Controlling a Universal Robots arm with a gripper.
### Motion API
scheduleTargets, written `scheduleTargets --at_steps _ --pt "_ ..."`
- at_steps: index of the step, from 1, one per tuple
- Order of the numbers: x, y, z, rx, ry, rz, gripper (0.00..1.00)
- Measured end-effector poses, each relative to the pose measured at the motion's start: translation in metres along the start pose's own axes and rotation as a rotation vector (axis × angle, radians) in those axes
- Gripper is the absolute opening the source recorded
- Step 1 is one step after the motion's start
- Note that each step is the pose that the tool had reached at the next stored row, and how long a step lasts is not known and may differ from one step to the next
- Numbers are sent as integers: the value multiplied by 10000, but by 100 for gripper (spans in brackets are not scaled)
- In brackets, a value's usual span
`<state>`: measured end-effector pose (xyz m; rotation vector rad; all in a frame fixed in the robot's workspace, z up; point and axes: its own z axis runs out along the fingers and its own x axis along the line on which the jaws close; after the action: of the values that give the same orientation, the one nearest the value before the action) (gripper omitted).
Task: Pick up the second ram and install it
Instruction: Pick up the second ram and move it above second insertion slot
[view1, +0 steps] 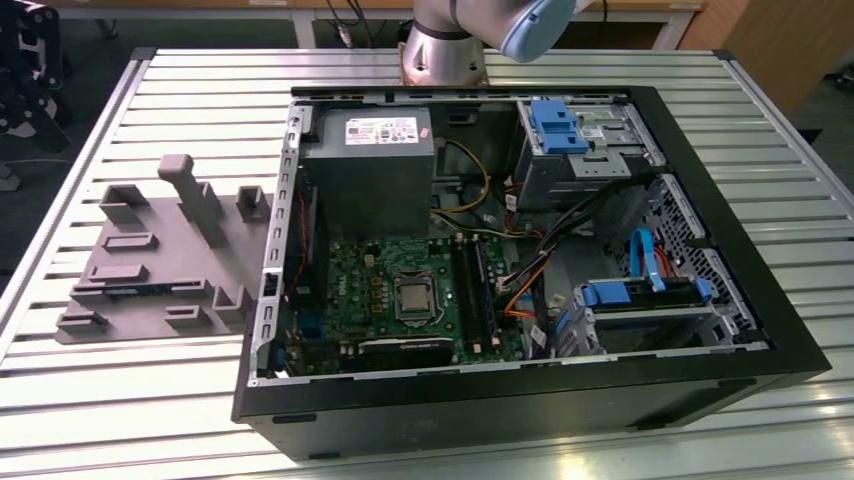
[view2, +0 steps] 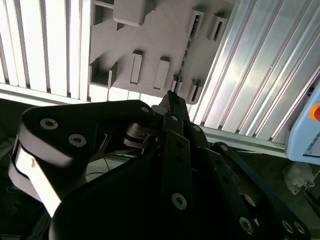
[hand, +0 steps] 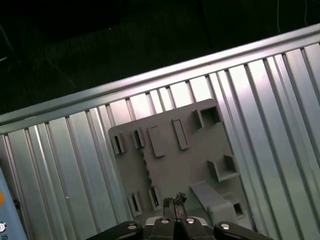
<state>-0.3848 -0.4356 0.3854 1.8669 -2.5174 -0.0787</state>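
Hand (hand: 174, 201), seemingly closed, above grey fixture (hand: 175, 155); ribbed metal table (hand: 65, 165) beneath; dark floor (hand: 100, 45) beyond.

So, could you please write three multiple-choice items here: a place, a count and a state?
1. The black gripper hangs over: A the grey moulded holder plate; B a power supply; C the floor.
2. Bright blue plastic brackets in the black computer case: A one; B two; C four.
3. The case is: A closed; B open; C upside down.
A, both wrist views show the plate beneath it; B, a second sits lower in the exterior view; B, its green motherboard lies exposed.
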Motion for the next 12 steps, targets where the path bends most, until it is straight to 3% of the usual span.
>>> scheduleTargets --at_steps 12 --pt "0 0 11 -54 98 -2182 11"
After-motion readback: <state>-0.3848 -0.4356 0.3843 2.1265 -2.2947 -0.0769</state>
